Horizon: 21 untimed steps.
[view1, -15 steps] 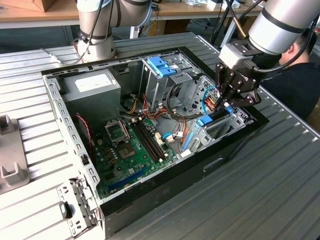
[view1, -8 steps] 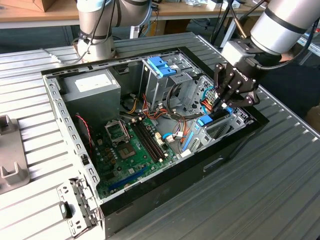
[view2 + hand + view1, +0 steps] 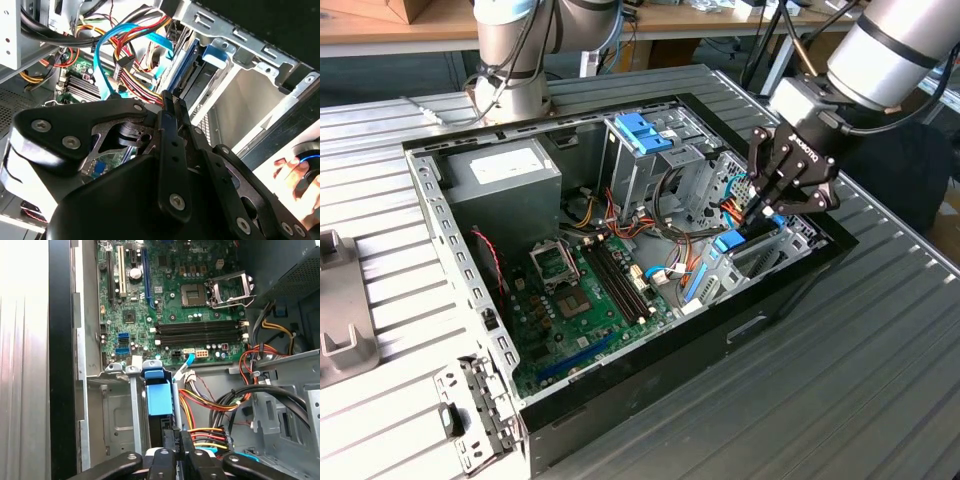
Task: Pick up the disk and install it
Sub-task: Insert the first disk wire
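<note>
The disk (image 3: 728, 241) stands on edge in a metal bay at the exterior view's right end of the open computer case (image 3: 440, 230). Its light blue carrier end (image 3: 159, 397) faces up between the bay's rails, and its blue tab (image 3: 216, 54) shows in the second wrist view. My gripper (image 3: 760, 210) hangs just above and beside the disk, pointing down into the case. Its fingers (image 3: 178, 434) are nearly shut, most likely with something thin between them. The fingertips (image 3: 169, 97) sit close to the carrier's edge, over the bundle of cables.
Red, orange and blue cables (image 3: 215, 405) crowd the space beside the bay. A drive cage with a blue latch (image 3: 642, 132) rises mid-case, with the motherboard (image 3: 590, 290) and power supply (image 3: 505, 170) beyond. Another arm's base (image 3: 510, 60) stands behind. A person's hand (image 3: 292, 170) is outside the case.
</note>
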Available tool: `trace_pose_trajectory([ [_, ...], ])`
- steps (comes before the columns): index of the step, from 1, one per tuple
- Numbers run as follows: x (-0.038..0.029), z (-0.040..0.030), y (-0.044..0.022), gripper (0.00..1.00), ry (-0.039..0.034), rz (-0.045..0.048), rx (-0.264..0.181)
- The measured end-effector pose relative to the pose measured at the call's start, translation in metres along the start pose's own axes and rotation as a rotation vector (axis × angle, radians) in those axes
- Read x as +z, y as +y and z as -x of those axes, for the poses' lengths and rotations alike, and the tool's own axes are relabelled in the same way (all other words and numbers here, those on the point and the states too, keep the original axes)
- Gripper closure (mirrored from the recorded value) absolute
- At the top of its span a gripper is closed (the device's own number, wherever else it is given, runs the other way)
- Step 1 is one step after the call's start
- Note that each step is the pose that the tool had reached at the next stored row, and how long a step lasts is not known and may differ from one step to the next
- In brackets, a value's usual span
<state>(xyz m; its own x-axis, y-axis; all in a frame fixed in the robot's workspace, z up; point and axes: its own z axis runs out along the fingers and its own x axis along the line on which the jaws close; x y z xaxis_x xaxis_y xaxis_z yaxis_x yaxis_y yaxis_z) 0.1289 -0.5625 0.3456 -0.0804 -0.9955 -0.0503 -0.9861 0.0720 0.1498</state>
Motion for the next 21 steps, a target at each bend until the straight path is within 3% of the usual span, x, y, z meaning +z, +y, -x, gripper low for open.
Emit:
trace_pose_trajectory([
  [5,-0.0002,0.0003,-0.0044,0.83,-0.0049,-0.0010,0.032],
  [11,-0.0025,0.0014,-0.0208,0.83,-0.0043,0.0052,0.033],
  [21,-0.0022,-0.0040,-0.0226,0.83,-0.0044,0.0059,0.033],
])
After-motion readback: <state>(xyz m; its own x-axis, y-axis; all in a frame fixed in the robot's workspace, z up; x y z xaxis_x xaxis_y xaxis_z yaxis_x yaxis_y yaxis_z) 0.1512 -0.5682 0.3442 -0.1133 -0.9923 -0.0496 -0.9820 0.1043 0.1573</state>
